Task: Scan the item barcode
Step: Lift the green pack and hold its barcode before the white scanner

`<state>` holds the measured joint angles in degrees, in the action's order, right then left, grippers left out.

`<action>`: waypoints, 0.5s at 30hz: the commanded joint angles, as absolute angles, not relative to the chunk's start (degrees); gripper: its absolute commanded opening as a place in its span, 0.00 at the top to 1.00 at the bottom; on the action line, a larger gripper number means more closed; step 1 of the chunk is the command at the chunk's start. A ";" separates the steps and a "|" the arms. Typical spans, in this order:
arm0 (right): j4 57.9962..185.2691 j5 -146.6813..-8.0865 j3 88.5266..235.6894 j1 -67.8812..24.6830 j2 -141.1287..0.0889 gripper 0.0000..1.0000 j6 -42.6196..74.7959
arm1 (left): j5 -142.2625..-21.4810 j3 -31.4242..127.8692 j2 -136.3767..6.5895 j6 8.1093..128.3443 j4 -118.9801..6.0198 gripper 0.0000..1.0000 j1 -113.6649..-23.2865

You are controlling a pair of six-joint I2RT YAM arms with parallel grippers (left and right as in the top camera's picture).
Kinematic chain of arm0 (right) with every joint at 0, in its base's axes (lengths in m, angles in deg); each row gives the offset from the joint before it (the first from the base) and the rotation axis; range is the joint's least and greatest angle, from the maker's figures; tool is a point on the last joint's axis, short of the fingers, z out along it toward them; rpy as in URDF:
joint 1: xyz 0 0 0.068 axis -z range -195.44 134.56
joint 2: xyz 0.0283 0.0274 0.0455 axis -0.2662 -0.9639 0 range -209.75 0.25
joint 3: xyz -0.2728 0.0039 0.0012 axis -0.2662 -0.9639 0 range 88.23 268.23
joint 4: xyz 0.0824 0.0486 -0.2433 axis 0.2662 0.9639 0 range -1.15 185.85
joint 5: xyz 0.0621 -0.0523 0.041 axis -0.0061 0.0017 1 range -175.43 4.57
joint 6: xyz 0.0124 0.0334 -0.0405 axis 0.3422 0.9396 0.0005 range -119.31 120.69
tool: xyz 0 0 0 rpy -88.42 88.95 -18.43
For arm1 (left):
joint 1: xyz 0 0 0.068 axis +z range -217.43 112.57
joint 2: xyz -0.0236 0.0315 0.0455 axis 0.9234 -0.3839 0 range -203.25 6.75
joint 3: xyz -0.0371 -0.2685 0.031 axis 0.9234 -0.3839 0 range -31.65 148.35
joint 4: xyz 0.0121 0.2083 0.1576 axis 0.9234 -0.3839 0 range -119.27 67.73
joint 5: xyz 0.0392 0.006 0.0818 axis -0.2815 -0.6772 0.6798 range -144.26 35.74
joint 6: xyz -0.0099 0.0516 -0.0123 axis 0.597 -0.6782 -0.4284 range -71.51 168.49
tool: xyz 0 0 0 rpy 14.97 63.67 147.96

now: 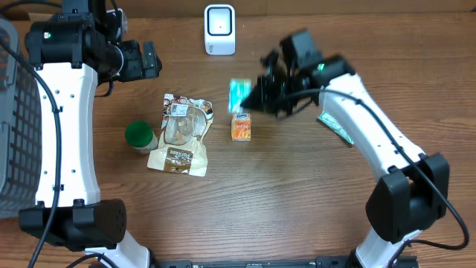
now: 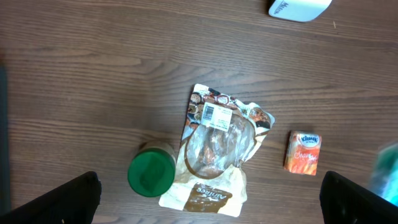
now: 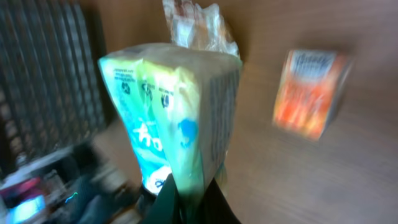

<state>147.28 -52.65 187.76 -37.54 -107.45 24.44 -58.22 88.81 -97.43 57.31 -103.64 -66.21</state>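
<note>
My right gripper (image 1: 258, 99) is shut on a teal and pale-green packet (image 1: 239, 94), which hangs above the table just below and right of the white scanner (image 1: 219, 29). In the right wrist view the packet (image 3: 174, 112) stands up from between the pinched fingers of that gripper (image 3: 193, 190); it is blurred and no barcode shows. My left gripper (image 1: 151, 59) hovers at the back left. In its own view it is wide open (image 2: 210, 199) with nothing between its fingers, high above the table, and the scanner's (image 2: 297, 7) edge shows at the top.
On the table lie a brown snack pouch (image 1: 180, 135), a green-lidded jar (image 1: 138, 135) and an orange tissue pack (image 1: 240, 127). A grey wire basket (image 1: 15, 112) stands at the left edge. Another greenish packet (image 1: 336, 126) lies under the right arm.
</note>
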 commanded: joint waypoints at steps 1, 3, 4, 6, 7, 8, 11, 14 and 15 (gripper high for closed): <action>149.84 -73.02 205.50 -37.63 -107.62 0.96 19.80 | -57.87 88.99 -97.06 57.70 -103.64 0.00 -66.08; 149.64 -81.04 213.46 -38.40 -109.57 0.96 18.19 | -57.87 88.99 -97.06 57.68 -103.64 0.00 -66.08; 148.44 -86.07 216.63 -38.90 -110.68 0.96 17.22 | -57.87 88.99 -97.06 57.68 -103.66 0.01 -66.08; 143.83 -93.26 218.49 -39.77 -112.06 0.96 13.71 | -57.87 88.99 -97.06 57.68 -103.64 0.01 -66.08; 140.70 -96.56 218.42 -40.23 -112.67 0.96 11.32 | -57.87 88.99 -97.06 57.70 -103.64 0.00 -66.08; 137.77 -99.51 218.42 -40.54 -113.63 0.96 9.05 | -57.87 88.99 -97.06 57.70 -103.66 0.01 -66.08; 128.75 -106.97 218.42 -41.43 -118.16 0.96 0.11 | -57.87 88.99 -97.06 57.70 -103.66 0.00 -66.08; 121.25 -111.67 218.42 -42.16 -123.34 0.96 -11.93 | -57.87 88.99 -97.06 57.68 -103.64 0.01 -66.08; 117.86 -113.90 218.42 -42.46 -125.92 0.96 -18.16 | -57.87 88.99 -97.06 57.70 -103.64 0.00 -66.08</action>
